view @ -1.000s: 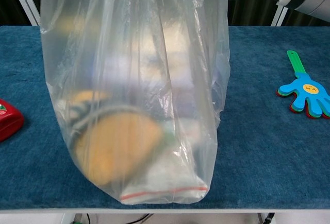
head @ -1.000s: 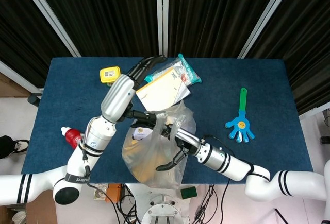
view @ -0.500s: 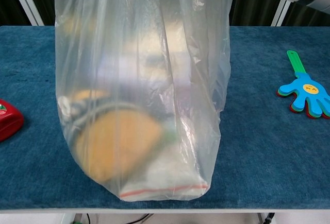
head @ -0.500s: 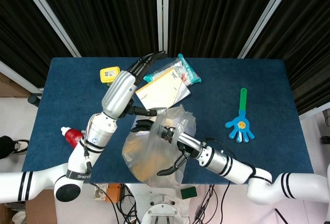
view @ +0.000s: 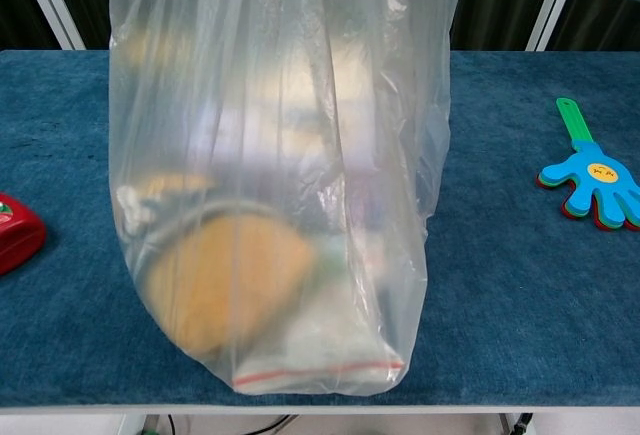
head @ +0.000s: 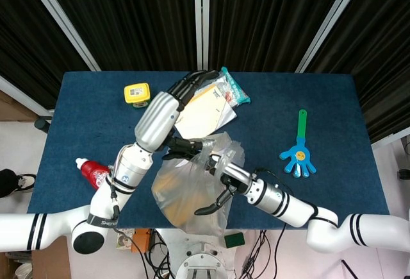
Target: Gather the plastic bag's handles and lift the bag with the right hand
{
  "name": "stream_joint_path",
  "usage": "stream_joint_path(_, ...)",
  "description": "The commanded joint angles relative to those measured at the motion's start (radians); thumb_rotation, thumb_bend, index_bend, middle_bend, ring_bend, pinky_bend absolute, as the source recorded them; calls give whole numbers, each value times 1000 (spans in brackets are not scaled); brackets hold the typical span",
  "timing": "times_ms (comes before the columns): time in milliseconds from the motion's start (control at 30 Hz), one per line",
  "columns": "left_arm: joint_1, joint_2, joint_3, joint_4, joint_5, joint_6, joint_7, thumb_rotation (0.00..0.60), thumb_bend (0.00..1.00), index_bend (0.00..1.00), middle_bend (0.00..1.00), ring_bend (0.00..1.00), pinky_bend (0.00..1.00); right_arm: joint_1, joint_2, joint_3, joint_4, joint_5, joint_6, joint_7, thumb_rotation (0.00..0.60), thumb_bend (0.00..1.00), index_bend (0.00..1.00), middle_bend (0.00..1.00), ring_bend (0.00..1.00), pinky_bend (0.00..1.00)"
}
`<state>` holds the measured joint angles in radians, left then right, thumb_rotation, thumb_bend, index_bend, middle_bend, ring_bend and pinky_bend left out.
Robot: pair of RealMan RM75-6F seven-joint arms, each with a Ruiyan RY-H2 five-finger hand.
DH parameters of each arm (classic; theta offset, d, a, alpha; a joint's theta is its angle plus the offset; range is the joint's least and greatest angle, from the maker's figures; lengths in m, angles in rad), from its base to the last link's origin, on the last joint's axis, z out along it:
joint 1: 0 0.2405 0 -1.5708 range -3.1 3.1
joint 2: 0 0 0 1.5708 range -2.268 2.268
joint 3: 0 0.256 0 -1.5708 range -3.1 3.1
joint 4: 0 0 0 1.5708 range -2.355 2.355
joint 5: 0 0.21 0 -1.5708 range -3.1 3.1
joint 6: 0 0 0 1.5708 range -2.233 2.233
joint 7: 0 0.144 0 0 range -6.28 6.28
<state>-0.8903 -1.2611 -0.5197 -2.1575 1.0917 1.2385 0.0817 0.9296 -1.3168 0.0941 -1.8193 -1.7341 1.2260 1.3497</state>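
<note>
I am holding the plastic bag [head: 192,192] upright at the near edge of the blue table [head: 77,131], my right hand [head: 221,170] open with a bag handle looped over it; my left hand [head: 182,145] is reaching in beside the handle, though I cannot tell whether it is grasping anything.

overhead head view, close table-level chest view

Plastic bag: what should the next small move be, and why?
Probably raise the right hand straight up. It holds the plastic bag by a handle looped over the open hand, but the bag's bottom appears to rest on the table.
</note>
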Motion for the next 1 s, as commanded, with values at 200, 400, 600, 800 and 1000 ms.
stream_joint_path(200,-1,1,18,-14,11,-10,2,600,20,51,120,73,185,-2,8,9,0,-2,11,4,600,87,43,102,0,60)
stream_joint_path(400,-22,-5,9,-25,5,-10,29,600,15,51,120,74,183,-6,0,5,7,2,9,-7,600,87,43,102,0,61)
stream_joint_path(600,-48,2,-11,-30,-33,-15,68,600,14,51,120,73,183,1,-14,4,15,5,-4,2,600,86,43,102,0,61)
stream_joint_path(800,-97,36,-46,-33,-119,-45,139,600,15,53,120,73,183,7,-21,9,13,4,-9,3,600,86,43,102,0,61)
stream_joint_path(1000,-161,131,-80,-55,-311,-131,215,600,18,55,120,73,180,11,-22,12,9,8,-14,7,600,86,43,103,0,61)
